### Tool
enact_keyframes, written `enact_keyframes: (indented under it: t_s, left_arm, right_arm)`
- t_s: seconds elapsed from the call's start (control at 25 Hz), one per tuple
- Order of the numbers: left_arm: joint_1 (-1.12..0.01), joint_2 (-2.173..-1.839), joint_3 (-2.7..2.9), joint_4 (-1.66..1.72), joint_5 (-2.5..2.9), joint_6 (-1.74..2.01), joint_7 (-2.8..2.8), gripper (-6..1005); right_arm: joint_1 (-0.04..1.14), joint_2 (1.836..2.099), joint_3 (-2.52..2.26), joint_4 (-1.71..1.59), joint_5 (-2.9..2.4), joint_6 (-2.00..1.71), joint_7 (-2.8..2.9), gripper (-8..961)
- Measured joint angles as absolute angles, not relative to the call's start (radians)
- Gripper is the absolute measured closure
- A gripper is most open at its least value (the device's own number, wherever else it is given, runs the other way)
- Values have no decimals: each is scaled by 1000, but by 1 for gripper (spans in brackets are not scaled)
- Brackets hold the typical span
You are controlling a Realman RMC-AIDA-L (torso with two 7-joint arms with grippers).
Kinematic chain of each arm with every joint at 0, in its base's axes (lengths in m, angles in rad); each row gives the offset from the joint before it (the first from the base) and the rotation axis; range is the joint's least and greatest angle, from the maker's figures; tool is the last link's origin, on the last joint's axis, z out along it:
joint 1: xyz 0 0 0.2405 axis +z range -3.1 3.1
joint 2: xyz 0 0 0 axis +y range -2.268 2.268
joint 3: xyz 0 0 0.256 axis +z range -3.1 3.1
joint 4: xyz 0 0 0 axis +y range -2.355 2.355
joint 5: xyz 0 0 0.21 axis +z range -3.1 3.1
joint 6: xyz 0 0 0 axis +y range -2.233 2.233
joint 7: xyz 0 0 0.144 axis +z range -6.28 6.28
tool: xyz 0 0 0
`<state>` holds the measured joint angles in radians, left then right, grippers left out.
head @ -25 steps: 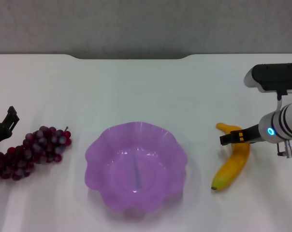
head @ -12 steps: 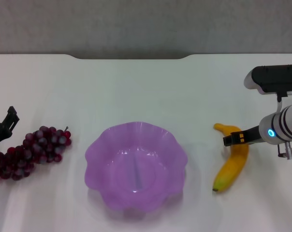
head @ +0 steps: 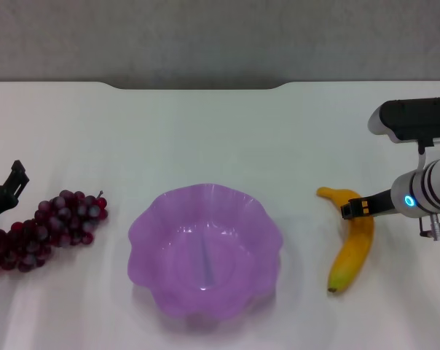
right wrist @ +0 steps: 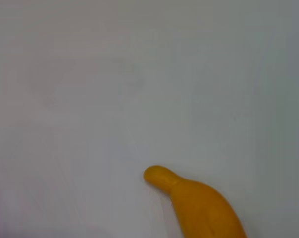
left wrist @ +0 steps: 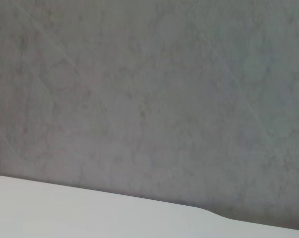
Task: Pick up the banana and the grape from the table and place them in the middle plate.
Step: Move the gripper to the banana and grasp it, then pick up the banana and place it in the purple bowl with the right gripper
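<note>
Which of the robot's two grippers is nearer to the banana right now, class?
The right. The right gripper is over the banana's upper part, seeming to touch it. The left gripper is at the table's far left edge, beside the grape, beyond the middle plate.

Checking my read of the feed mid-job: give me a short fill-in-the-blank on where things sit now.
1. The middle plate holds ____ fruit.
2. The right end effector is at the ____.
3. The grape lies on the table to the plate's ____.
4. The left end effector sits beside the ____.

Missing words: no; banana; left; grape.
</note>
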<state>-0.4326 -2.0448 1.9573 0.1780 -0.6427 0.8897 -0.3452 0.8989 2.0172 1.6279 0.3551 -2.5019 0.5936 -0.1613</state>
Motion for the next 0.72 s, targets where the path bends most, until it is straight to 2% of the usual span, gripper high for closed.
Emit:
enact_keyframes:
  t_s: [0.12, 0.28, 0.72]
  left_arm:
    - [-433, -2045, 1957, 178, -643, 890, -345, 189]
    - [-432, -2045, 1957, 177, -643, 890, -345, 189]
    - [-424, -2045, 1952, 169, -644, 890, -345, 189]
  right_arm:
    - [898, 2017, 1623, 356, -2502, 583, -161, 431]
    - [887, 2018, 1608, 377, -2502, 573, -160, 431]
    - [748, 2010, 1534, 673, -2453, 720, -154, 432]
